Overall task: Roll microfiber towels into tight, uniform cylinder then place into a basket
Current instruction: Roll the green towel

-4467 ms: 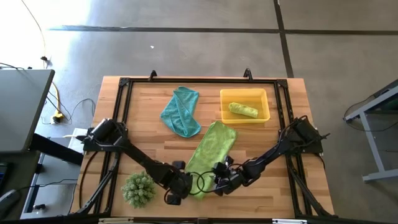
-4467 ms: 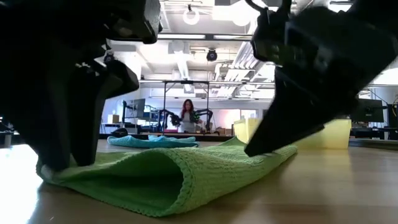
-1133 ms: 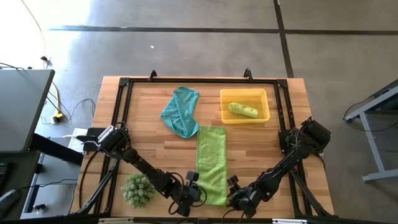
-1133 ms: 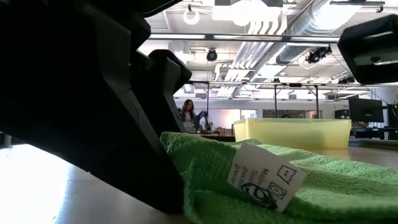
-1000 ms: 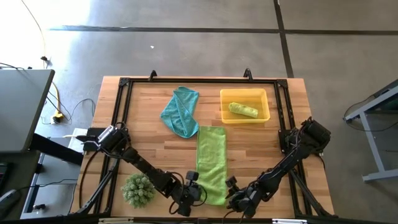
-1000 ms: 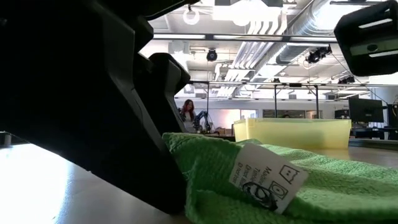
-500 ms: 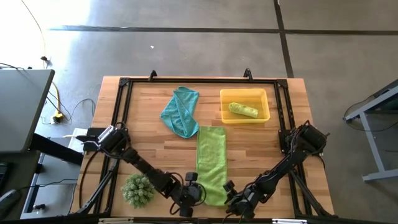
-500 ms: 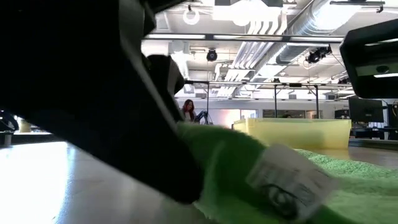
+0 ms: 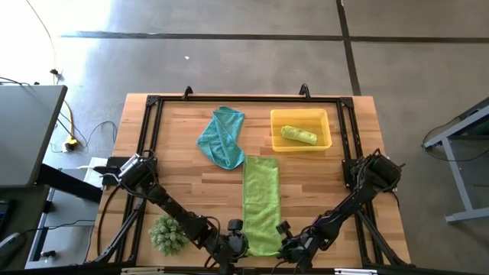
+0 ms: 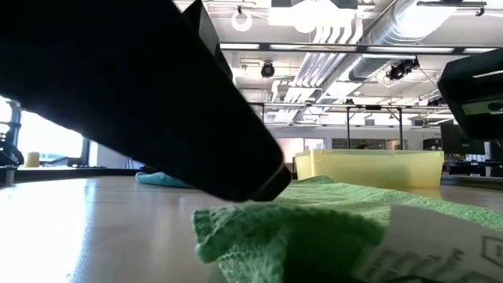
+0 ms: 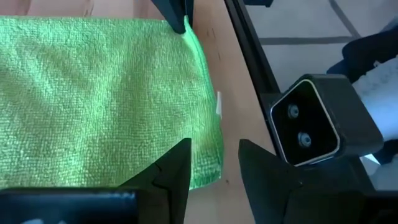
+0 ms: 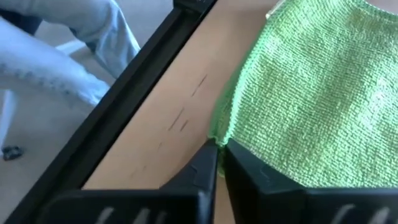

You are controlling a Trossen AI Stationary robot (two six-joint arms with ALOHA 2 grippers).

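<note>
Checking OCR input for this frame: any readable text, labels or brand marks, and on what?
No text here can be read.
White care tag on the flat green towel: dark print, too blurred to read.
Teal towel, yellow basket with its rolled towel: no markings visible.

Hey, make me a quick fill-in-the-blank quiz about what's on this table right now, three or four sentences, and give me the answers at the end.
1. The rolled lime-green towel lies inside the yellow ____.
2. The flat lime-green towel lies as a long strip; the crumpled towel beyond it is ____ in colour.
3. The right gripper is ____ on a near corner of the flat towel.
4. The left gripper has its fingers ____ over the towel's other near corner.

Missing words: basket; teal-blue; shut; open
</note>
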